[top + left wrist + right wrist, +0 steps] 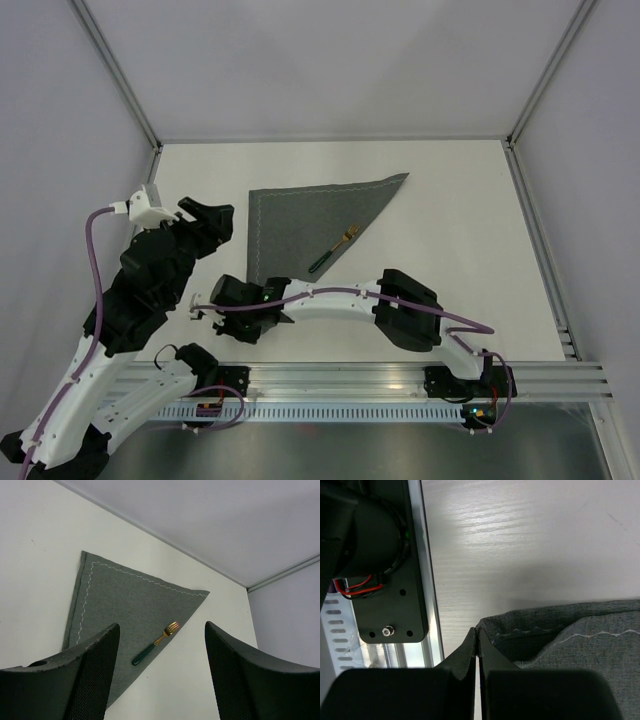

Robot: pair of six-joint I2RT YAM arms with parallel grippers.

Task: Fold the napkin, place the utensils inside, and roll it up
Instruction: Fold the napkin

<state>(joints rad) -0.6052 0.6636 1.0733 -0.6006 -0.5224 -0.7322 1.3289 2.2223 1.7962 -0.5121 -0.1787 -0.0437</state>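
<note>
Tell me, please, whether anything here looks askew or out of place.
Nothing looks damaged or spilled. The fork sits right along the diagonal edge of the napkin, its tines almost off the cloth, rather than well inside.

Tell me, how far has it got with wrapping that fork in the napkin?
Done: the napkin is folded into a triangle, and the fork lies on it by the long edge. In hand: the right gripper is shut on the napkin's near corner, while the left gripper hangs open and empty. Left: the rolling, since the napkin lies flat and unrolled.
</note>
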